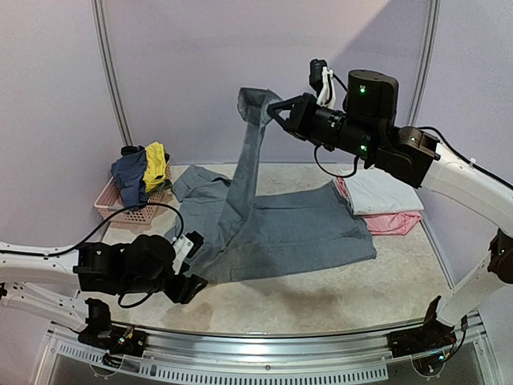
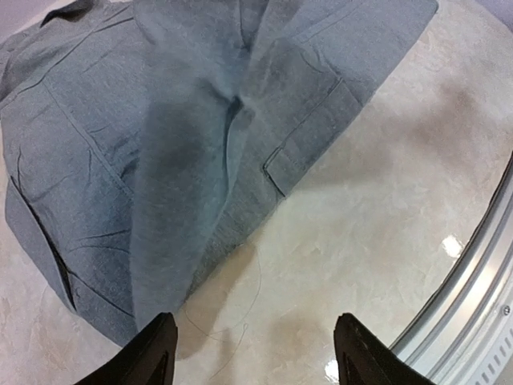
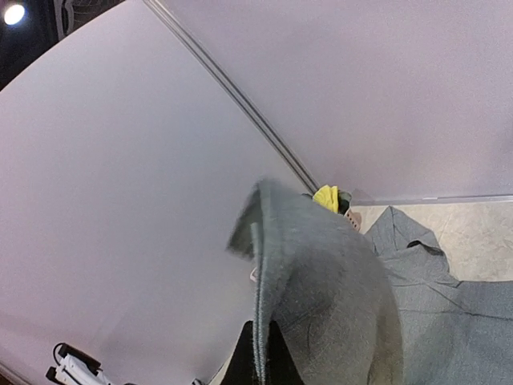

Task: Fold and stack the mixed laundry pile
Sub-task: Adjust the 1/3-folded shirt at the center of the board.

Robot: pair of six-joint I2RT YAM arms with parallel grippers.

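The grey trousers [image 1: 280,233] lie spread across the middle of the table. One leg rises steeply to my right gripper [image 1: 275,111], which is shut on its hem high above the table; the wrist view shows the grey cloth [image 3: 321,297] pinched between the jaws. My left gripper [image 1: 192,281] is open and empty just above the table, at the trousers' near left edge [image 2: 160,200]. A navy top [image 1: 128,178] and a yellow garment [image 1: 155,166] hang over the pink basket [image 1: 132,210]. Folded white [image 1: 383,195] and pink [image 1: 394,222] pieces lie stacked at the right.
A metal rail [image 1: 264,341] runs along the table's near edge, also seen in the left wrist view [image 2: 473,273]. A loose thread [image 2: 240,321] lies on the tabletop between my left fingers. Purple walls enclose the back and sides.
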